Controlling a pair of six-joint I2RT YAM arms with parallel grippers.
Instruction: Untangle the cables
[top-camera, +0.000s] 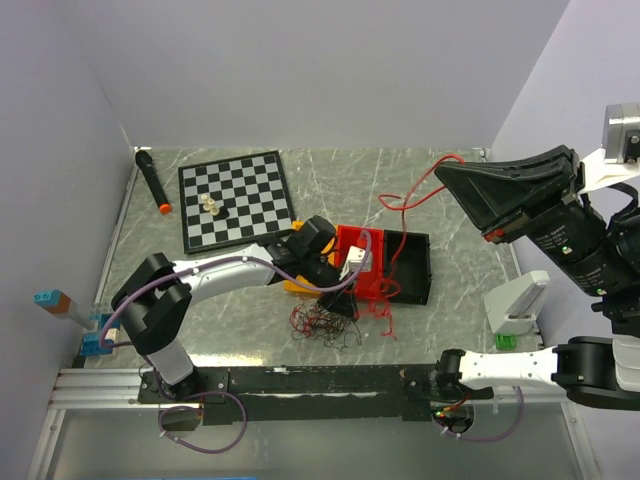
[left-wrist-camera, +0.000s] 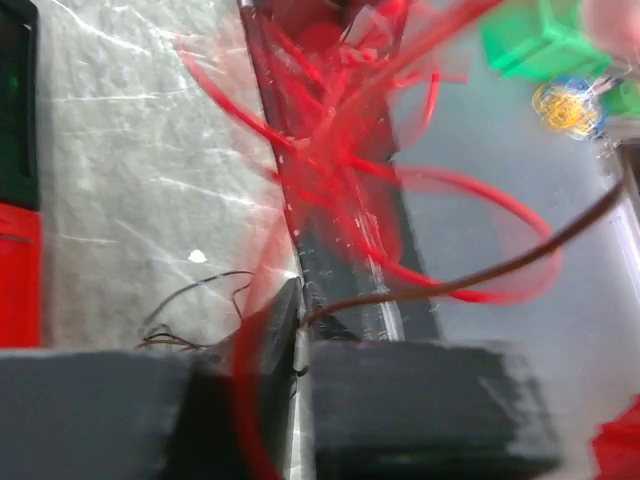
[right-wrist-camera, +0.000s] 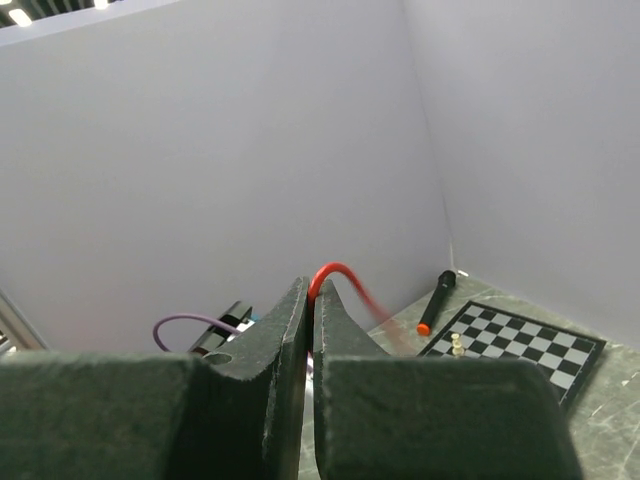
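The cables are a tangle of thin red and black wires (top-camera: 325, 325) lying on the table in front of a red box (top-camera: 362, 262). My left gripper (top-camera: 338, 298) is low over the tangle. In the left wrist view it (left-wrist-camera: 299, 325) is shut on a thin dark wire (left-wrist-camera: 450, 285), with blurred red cable loops (left-wrist-camera: 340, 150) just beyond it. My right gripper (top-camera: 445, 168) is raised high at the right and is shut on a red cable (top-camera: 400, 205) that runs down toward the boxes. In the right wrist view the red cable (right-wrist-camera: 340, 270) arches out of the closed tips (right-wrist-camera: 314, 292).
A chessboard (top-camera: 235, 200) with a few pieces and a black microphone with an orange tip (top-camera: 150, 180) lie at the back left. A black open box (top-camera: 410, 265) adjoins the red box. A white stand (top-camera: 515, 305) and a green block (top-camera: 505, 342) are at the right, and blue blocks (top-camera: 95, 335) at the left edge.
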